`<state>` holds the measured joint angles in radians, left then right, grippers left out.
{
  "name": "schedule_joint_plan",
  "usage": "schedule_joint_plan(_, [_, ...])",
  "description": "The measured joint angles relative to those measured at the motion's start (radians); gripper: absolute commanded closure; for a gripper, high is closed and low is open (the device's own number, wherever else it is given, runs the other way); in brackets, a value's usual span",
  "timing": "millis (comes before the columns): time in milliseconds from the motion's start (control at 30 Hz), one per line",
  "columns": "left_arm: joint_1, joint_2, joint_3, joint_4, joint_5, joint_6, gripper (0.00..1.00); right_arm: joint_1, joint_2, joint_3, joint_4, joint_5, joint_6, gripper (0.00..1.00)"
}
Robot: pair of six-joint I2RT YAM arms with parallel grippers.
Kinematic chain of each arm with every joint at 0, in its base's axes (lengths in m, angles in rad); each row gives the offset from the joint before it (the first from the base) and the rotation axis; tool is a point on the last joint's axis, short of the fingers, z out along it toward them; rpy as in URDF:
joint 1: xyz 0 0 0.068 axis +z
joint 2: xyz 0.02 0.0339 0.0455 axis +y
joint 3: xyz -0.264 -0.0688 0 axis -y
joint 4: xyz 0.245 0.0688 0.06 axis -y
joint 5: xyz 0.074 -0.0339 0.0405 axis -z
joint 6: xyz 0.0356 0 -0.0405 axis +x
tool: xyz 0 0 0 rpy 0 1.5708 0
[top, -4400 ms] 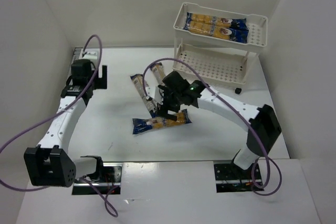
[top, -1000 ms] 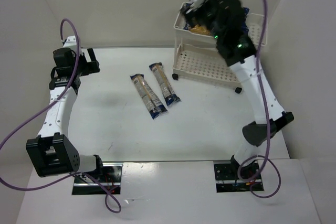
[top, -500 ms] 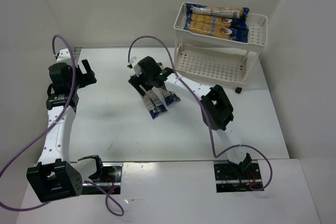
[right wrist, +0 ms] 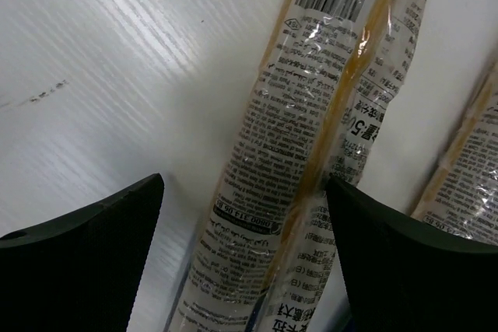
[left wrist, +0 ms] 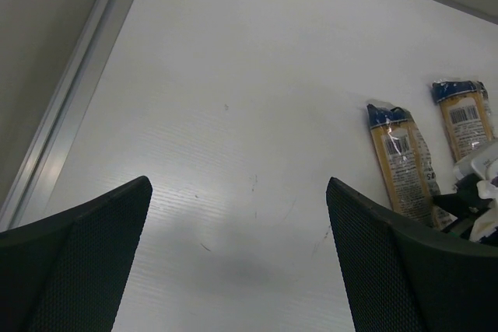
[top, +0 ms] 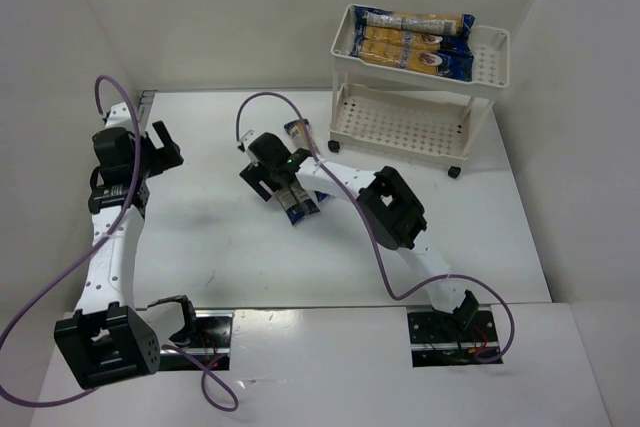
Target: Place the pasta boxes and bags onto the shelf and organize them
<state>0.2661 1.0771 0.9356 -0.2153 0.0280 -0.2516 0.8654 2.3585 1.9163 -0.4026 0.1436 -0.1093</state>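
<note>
Your right end effector (right wrist: pixel 243 192) stood open astride a pasta bag (right wrist: pixel 327 91) on the worktop (right wrist: pixel 117 75), gripping nothing; your left end effector (left wrist: pixel 237 192) hung wide open, empty.

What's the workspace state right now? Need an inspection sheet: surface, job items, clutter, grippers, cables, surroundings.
Surface: white table, faint scuff marks.
Job's things: shelf holds three pasta bags side by side on its top tier, lower tier bare; two pasta bags lie side by side on the table.
Clutter: nothing seen.
Grippers: left gripper open above bare table, holding nothing; right gripper open, jaws either side of one table bag, not closed on it.
Cables: left arm's purple cable and right arm's purple cable loop free off the arms.
Surroundings: white walls on three sides.
</note>
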Motion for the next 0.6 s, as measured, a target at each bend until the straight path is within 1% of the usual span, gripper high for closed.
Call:
schedule_joint_plan(333, [0.0, 0.023, 0.0, 0.006, 0.045, -0.043, 0.0, 0.0, 0.003, 0.0, 0.012, 0.106, 0.009, 0.1])
schedule_joint_plan(467, [0.0, 0.033, 0.0, 0.007, 0.049, -0.044, 0.0, 0.0, 0.003, 0.0, 0.0, 0.072, 0.009, 0.1])
schedule_joint_plan(500, [0.0, 0.037, 0.0, 0.007, 0.049, -0.043, 0.0, -0.001, 0.005, 0.0, -0.006, 0.052, 0.008, 0.11])
schedule_joint_plan(600, [0.0, 0.05, 0.0, 0.007, 0.048, -0.042, 0.0, -0.004, 0.02, 0.011, -0.015, 0.02, 0.002, 0.2])
